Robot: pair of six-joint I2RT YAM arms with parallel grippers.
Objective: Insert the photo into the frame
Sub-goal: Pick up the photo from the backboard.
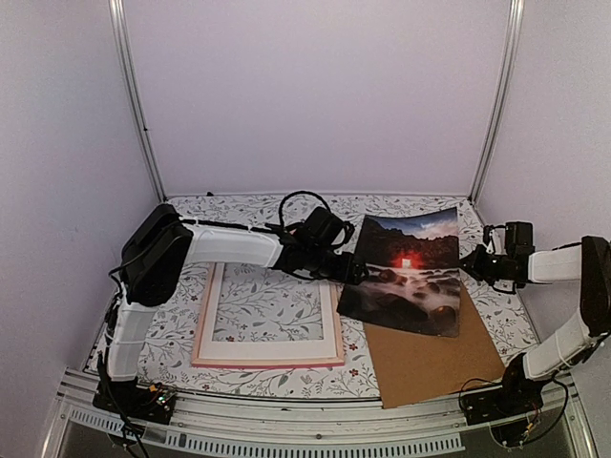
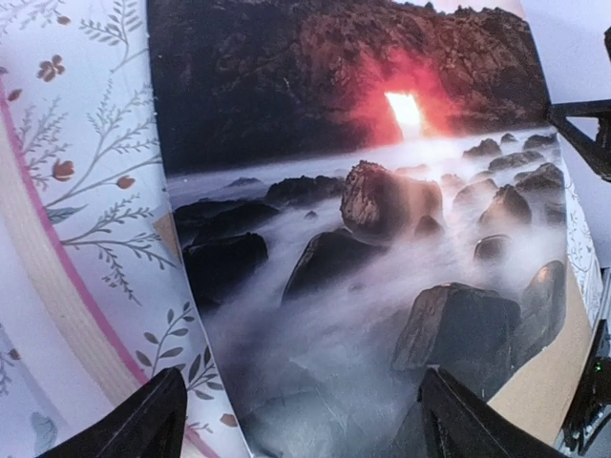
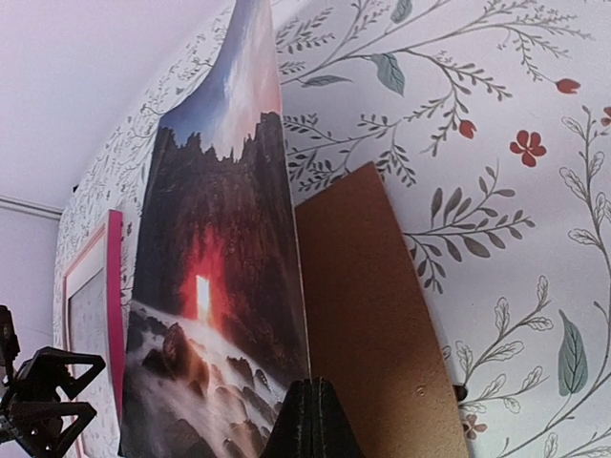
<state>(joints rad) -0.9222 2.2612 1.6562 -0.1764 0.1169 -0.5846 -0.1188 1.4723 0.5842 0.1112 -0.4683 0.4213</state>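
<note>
The photo (image 1: 410, 267), a dark misty rock scene with a red glow, is lifted off the table and tilted up. My right gripper (image 1: 470, 262) is shut on its right edge; in the right wrist view the print's edge (image 3: 210, 239) runs into the closed fingertips (image 3: 312, 420). My left gripper (image 1: 353, 272) is open at the photo's left side. In the left wrist view the photo (image 2: 363, 191) fills the picture, and the fingers (image 2: 143, 420) stand wide apart above its lower corner. The pink frame (image 1: 269, 364) lies flat on the left of the table, also seen as the pink frame rail (image 3: 115, 286).
A white mat (image 1: 277, 347) lies inside the frame. A brown backing board (image 1: 430, 358) lies flat under and in front of the raised photo, also seen as the brown board (image 3: 363, 315). The floral tablecloth (image 1: 248, 215) covers the table; white walls enclose it.
</note>
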